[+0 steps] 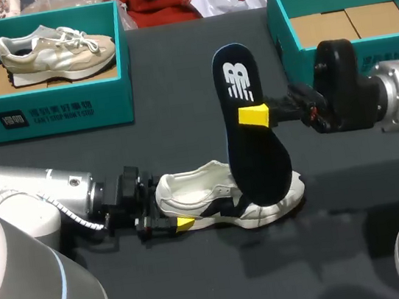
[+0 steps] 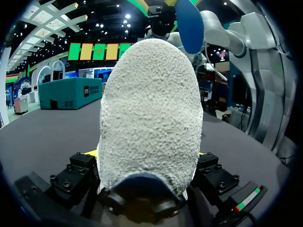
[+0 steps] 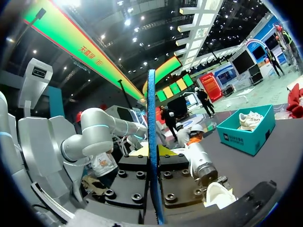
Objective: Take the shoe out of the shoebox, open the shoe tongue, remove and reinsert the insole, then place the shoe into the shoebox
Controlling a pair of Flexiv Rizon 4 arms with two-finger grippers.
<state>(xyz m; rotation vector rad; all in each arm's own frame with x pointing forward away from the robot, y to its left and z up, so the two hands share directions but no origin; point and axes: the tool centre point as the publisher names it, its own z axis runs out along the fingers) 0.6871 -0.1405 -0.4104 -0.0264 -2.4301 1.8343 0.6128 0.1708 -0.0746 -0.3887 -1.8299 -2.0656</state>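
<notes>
A white shoe with black trim [image 1: 220, 191] lies on the dark table, toe to the right. My left gripper [image 1: 173, 213] is shut on its heel, which sits between the widely spread fingers in the left wrist view [image 2: 149, 142]. A dark insole [image 1: 251, 135] stands upright, its lower end over the front of the shoe. My right gripper [image 1: 256, 115] is shut on its middle. In the right wrist view the insole [image 3: 151, 142] shows edge-on between the fingers, with the shoe [image 3: 220, 194] beyond. Whether the insole's lower end touches the shoe I cannot tell.
A teal shoebox [image 1: 44, 104] at the back left holds a beige shoe [image 1: 52, 51]. A second teal shoebox [image 1: 282, 22] at the back right shows only its cardboard floor. Red cloth and white paper lie past the far edge.
</notes>
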